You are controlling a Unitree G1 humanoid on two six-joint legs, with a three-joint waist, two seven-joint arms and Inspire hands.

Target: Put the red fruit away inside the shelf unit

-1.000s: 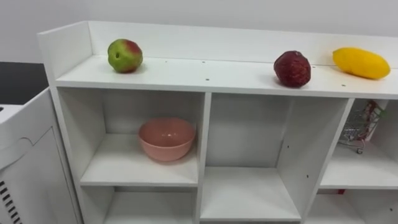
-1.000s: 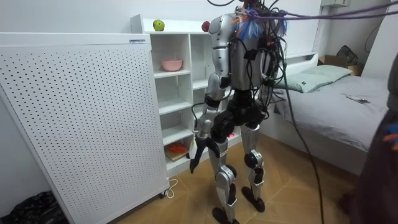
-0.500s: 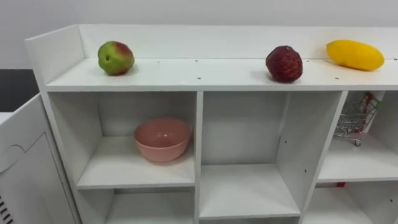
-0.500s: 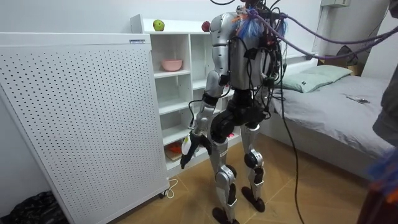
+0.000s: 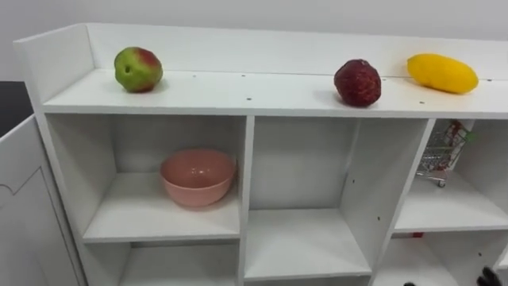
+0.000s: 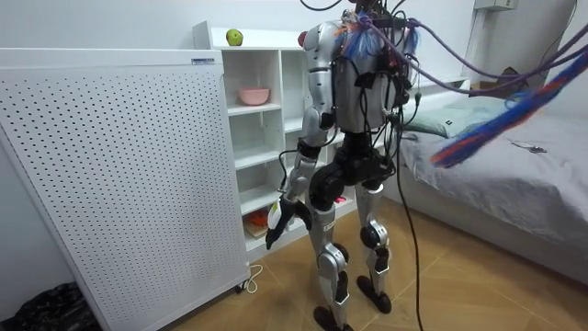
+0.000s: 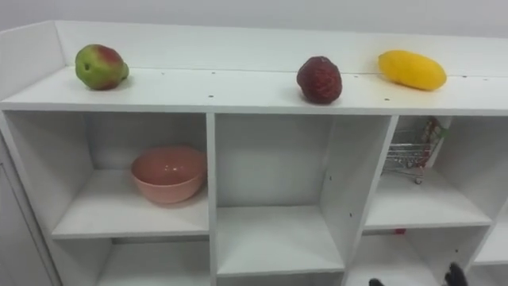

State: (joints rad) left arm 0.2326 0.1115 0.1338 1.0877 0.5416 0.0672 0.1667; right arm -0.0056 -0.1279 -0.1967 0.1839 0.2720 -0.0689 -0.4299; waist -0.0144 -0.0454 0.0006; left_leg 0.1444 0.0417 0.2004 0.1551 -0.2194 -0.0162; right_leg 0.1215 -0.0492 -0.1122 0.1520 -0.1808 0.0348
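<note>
On top of the white closet point(image 5: 238, 95) lie three fruits. A green-and-red apple point(image 5: 138, 69) is at the left, a dark red fruit point(image 5: 357, 82) right of the middle, and a yellow mango point(image 5: 442, 73) at the far right. In the room view I stand facing the closet point(image 6: 253, 110). My left hand point(image 6: 278, 223) hangs by my thigh, its fingers relaxed and holding nothing. Dark fingertips of my right hand point(image 5: 484, 276) poke up at the bottom right edge of the eye views, well below the fruit.
A pink bowl point(image 5: 198, 176) sits in the upper left compartment. A small wire shopping cart point(image 5: 443, 155) stands in the right compartment. The middle compartment holds nothing. A white perforated panel point(image 6: 110, 175) stands left of the closet, and a bed point(image 6: 496, 156) is to my right.
The eye view has shifted, so the closet now sits further left. My left hand has moved only a little. Right fingertips have come in at the bottom right edge. The fruit has not moved.
</note>
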